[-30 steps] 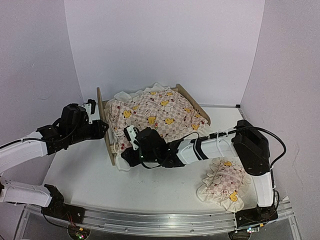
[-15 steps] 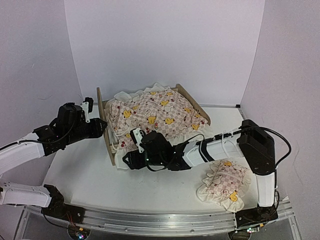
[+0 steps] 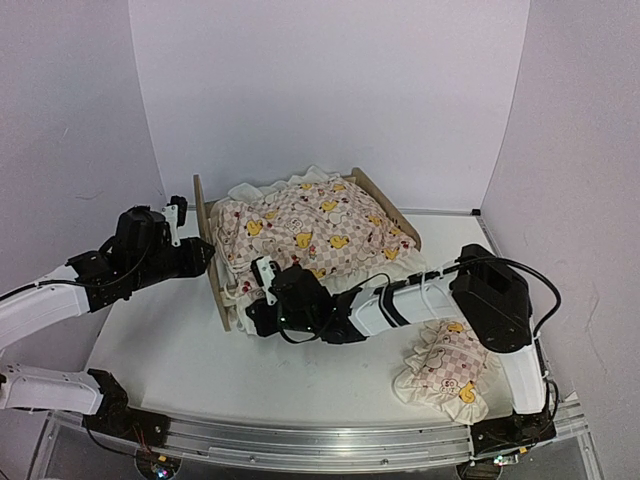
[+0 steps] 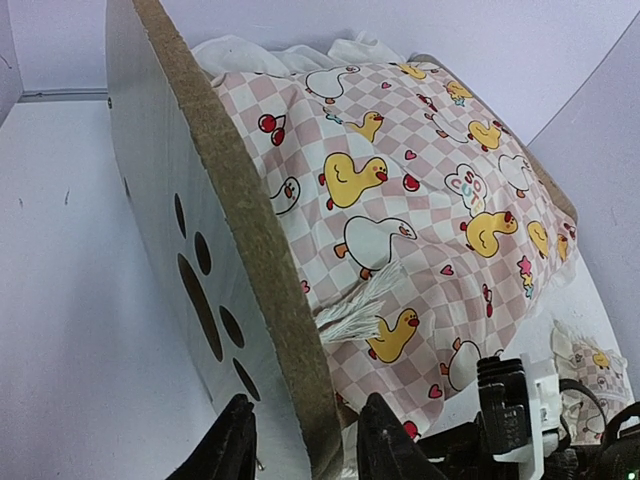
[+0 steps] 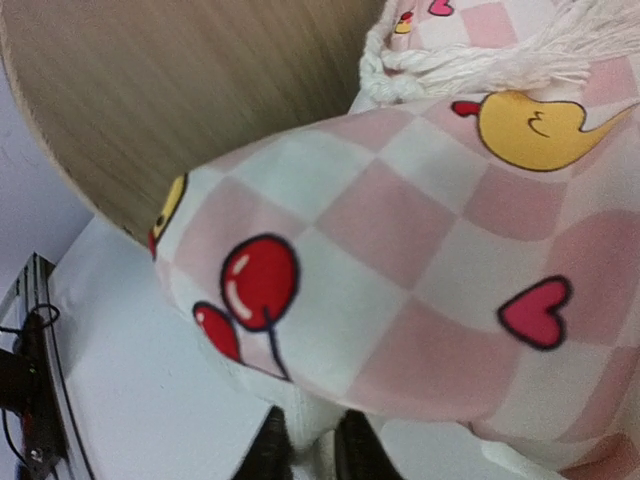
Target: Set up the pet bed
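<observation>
The pet bed (image 3: 210,262) stands mid-table under a frilled cartoon-print quilt (image 3: 310,225). My left gripper (image 3: 203,252) straddles the near part of the paw-cutout headboard (image 4: 190,190): one finger lies on the outer face, the other on the quilt side, and the jaws are partly open around the board (image 4: 305,450). My right gripper (image 3: 250,315) is low at the headboard's near end. In the right wrist view it (image 5: 310,450) is shut on the white frill (image 5: 312,412) at the quilt's (image 5: 400,220) corner, beside the wooden board (image 5: 180,90).
The small matching pillow (image 3: 445,365) lies on the table at the near right, beside the right arm's base. White walls close in on the table at the back and on both sides. The right arm's wrist (image 4: 510,400) sits close by my left fingers.
The right gripper closed further on the quilt's corner frill, ending slightly closer to the headboard. The left gripper has stayed on the headboard.
</observation>
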Available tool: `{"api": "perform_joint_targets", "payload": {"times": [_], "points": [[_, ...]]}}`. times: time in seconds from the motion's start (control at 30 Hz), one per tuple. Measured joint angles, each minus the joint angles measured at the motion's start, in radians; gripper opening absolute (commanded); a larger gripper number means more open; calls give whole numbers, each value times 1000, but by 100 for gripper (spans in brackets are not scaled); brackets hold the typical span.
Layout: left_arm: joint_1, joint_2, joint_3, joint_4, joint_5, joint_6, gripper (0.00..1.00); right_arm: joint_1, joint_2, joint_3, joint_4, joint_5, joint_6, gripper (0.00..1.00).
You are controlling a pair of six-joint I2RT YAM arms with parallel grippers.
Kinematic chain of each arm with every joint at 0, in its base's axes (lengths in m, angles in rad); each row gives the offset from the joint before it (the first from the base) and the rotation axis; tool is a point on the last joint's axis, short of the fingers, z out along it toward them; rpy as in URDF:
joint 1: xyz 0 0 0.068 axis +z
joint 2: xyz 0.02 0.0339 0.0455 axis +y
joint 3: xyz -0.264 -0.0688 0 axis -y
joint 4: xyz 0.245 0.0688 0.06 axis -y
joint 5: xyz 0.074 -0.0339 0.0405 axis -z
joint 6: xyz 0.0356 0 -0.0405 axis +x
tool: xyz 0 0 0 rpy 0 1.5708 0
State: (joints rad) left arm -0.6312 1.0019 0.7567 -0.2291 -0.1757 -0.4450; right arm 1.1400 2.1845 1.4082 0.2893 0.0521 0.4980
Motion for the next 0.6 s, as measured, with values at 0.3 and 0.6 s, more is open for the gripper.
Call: {"api": "perform_joint_targets", "payload": {"times": [0.3, 0.6], "points": [[0, 0, 0, -1, 0, 1, 45, -1, -75, 102, -93, 11, -65, 0], [0, 1, 0, -8, 8, -2, 47, -58, -23, 309, -177, -67, -113, 5]]}}
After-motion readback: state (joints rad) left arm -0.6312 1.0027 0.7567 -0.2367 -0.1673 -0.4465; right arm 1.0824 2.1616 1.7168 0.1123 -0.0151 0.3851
